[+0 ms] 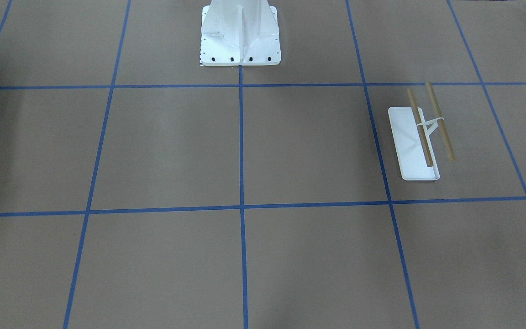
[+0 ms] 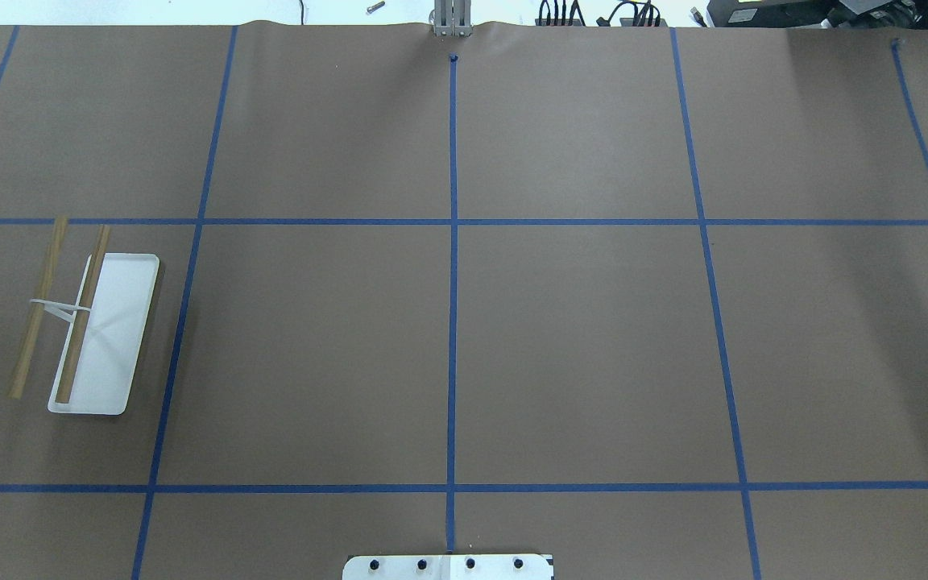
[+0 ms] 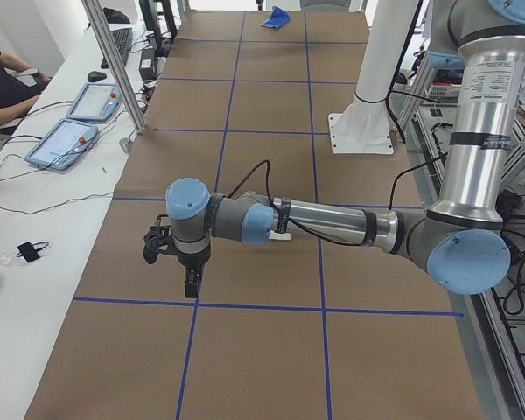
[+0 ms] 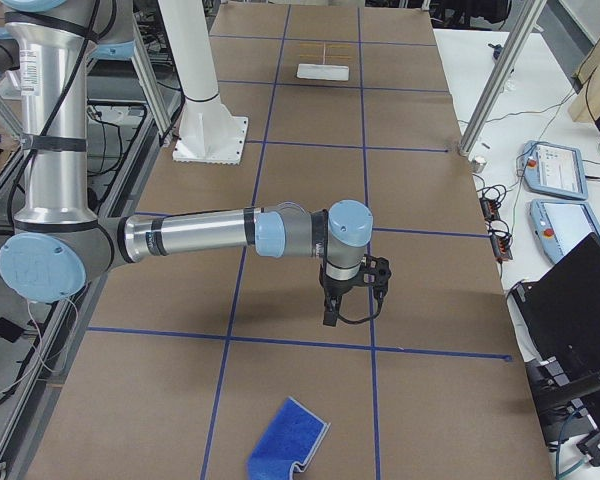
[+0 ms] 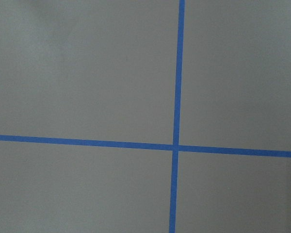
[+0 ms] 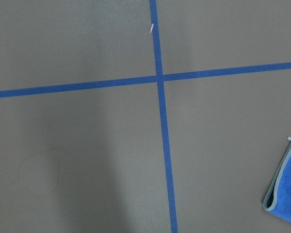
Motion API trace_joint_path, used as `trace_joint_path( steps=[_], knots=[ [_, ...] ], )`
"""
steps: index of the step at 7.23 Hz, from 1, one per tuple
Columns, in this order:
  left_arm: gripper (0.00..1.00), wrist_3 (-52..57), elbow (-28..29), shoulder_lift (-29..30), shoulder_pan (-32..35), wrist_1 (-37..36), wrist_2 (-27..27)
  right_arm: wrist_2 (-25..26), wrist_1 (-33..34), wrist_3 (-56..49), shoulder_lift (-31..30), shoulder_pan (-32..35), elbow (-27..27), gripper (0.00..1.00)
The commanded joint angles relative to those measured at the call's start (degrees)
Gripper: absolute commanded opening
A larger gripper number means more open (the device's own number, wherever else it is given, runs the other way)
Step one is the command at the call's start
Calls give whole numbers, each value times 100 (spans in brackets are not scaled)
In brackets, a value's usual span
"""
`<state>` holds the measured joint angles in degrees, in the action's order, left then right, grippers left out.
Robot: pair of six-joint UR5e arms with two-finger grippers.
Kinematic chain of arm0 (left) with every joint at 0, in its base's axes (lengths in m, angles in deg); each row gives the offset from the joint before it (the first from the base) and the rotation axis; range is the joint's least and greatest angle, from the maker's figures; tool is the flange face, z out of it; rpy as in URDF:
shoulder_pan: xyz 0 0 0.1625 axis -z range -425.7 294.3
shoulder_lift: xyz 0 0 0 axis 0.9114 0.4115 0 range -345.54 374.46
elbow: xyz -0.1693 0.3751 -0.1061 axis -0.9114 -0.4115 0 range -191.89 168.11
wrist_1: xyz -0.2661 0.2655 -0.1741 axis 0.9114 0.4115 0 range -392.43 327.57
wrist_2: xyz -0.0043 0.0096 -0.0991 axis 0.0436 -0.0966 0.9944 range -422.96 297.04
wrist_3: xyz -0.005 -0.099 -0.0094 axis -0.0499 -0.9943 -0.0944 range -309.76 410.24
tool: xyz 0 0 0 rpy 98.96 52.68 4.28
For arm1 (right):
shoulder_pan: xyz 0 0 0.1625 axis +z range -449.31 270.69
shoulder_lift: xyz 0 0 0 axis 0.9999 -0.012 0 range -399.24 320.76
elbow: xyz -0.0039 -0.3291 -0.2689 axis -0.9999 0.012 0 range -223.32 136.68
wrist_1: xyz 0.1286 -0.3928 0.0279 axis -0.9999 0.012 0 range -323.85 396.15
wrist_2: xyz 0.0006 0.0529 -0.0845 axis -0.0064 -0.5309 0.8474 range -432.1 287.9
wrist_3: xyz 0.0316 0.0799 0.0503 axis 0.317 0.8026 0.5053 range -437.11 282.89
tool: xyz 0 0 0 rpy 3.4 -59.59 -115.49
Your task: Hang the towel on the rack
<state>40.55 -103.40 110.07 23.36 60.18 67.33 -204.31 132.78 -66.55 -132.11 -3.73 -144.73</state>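
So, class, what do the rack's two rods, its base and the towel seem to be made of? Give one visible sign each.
Rods: probably wood; tan, matt, unpainted look.
Base: smooth white tray with rounded corners and a raised rim; likely plastic, possibly painted metal.
Towel: soft blue cloth with a grey stitched edge; one end lies folded over limply.

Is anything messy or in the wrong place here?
Yes. The towel lies on the table with an edge folded over, at the robot's right end. The rack stands bare at the opposite end, far from it.
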Motion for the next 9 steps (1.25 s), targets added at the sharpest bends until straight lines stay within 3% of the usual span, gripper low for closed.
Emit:
trace_joint_path(
  steps=[1,7,8,9],
  knots=[
    [100,11,10,36,-12,-33,14,20,-48,86,32,-77,7,100],
    [100,46,-131,-113,6,29,146,-51,-145,-141,-134,-68,77,100],
    [100,20,-165,-87,6,11,146,550,-206,-811,-204,-59,164,100],
    [100,20,-183,-87,6,11,137,1504,-224,-1001,-205,-68,313,100]
  ],
)
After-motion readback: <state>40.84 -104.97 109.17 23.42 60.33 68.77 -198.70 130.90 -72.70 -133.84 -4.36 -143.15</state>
